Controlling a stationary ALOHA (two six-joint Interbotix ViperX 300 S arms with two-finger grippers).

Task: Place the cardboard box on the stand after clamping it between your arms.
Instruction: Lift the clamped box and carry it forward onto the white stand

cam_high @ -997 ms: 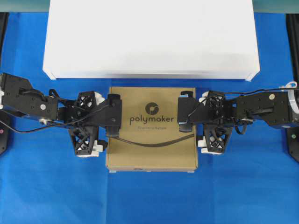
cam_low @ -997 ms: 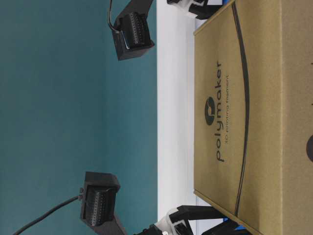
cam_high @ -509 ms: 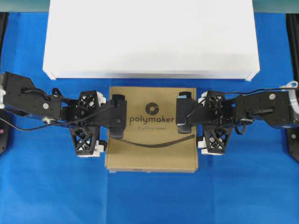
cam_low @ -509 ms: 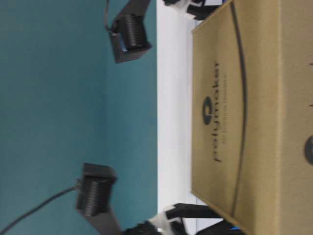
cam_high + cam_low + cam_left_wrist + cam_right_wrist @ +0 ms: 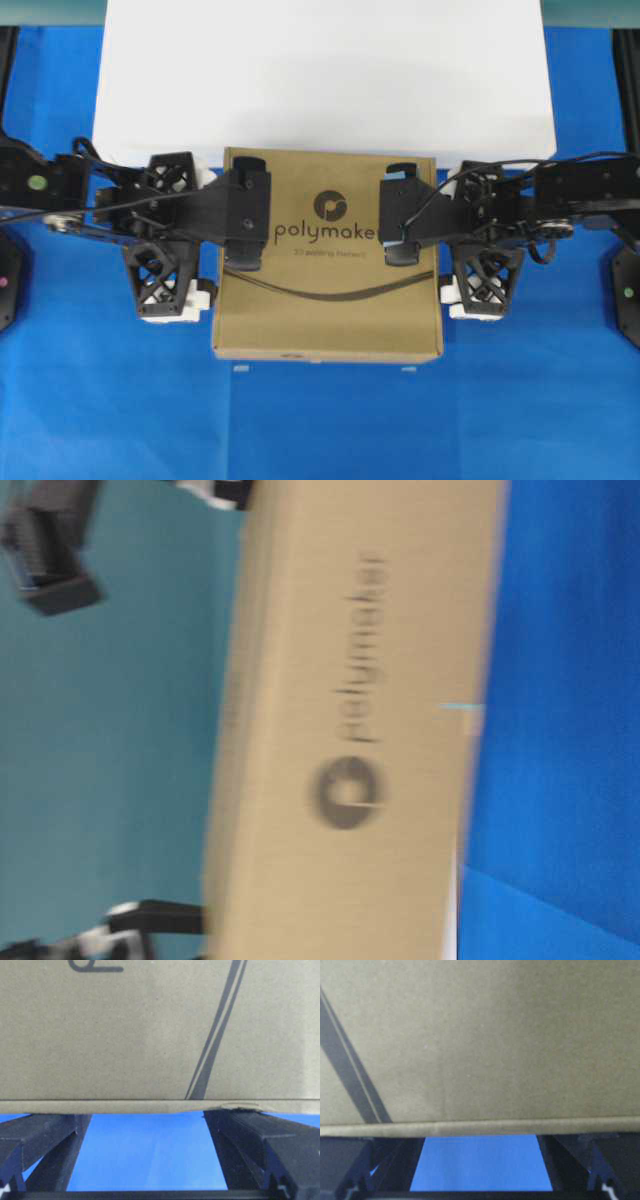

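Note:
The cardboard box (image 5: 328, 300), brown and printed "polymaker", hangs above the blue cloth, squeezed from both sides between the arms. My left gripper (image 5: 205, 238) is open, its fingertips pressed against the box's left side. On the box's right side my right gripper (image 5: 448, 240) presses in the same way, also open. The box's far edge overlaps the front edge of the white stand (image 5: 320, 70). Each wrist view shows the box (image 5: 150, 1025) (image 5: 495, 1035) filling the top, with black fingers (image 5: 260, 1140) (image 5: 590, 1160) set wide apart and only blue cloth between them. In the blurred table-level view the box (image 5: 350, 730) fills the middle.
Blue cloth (image 5: 320, 430) covers the table, with two small white marks (image 5: 240, 368) just in front of the box. Black arm bases stand at the left edge (image 5: 8, 290) and the right edge (image 5: 628, 300). A teal wall (image 5: 120, 730) rises behind the stand.
Both arms have raised the box off the cloth and carried it towards the stand. Its far edge now covers the stand's front edge. Both grippers stay open.

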